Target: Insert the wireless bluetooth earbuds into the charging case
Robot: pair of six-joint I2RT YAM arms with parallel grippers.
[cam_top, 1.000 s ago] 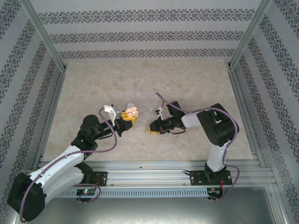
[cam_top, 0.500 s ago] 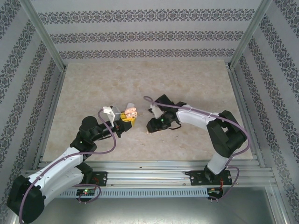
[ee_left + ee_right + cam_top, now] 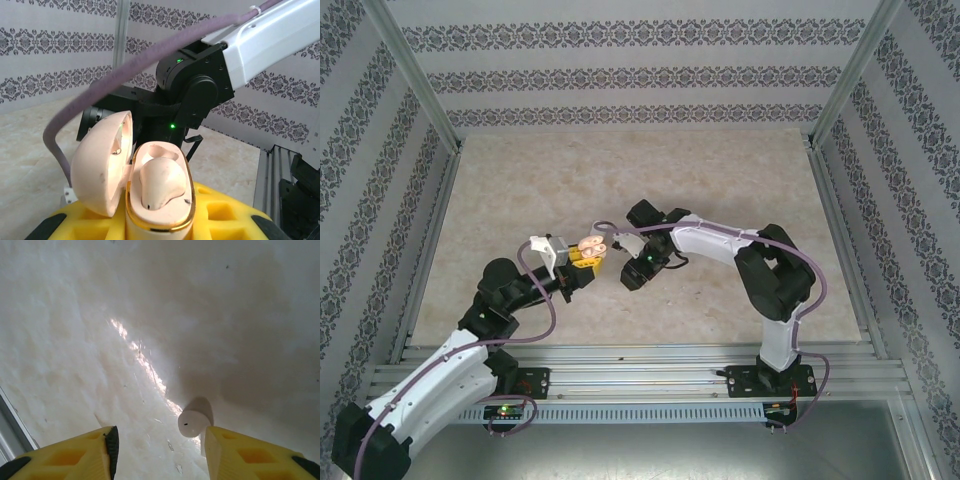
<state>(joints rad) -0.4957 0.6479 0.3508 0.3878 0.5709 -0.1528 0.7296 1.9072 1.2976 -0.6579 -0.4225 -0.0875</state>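
My left gripper is shut on the charging case, a pale cream pebble with a gold rim and its hinged lid open. In the left wrist view the case stands upright between yellow fingers, with the lid swung left. One earbud sits in the near socket, and the far socket is empty. My right gripper hovers just right of the case, pointing down. In its wrist view the jaws stand open, and a small white earbud lies on the table beside the right finger.
The beige marble table is walled by patterned panels and metal posts. An aluminium rail runs along the near edge. The right arm's black wrist and purple cable hang close behind the open case.
The right arm has turned its wrist beside the case, and its jaws have widened. The left gripper with the case has shifted slightly left.
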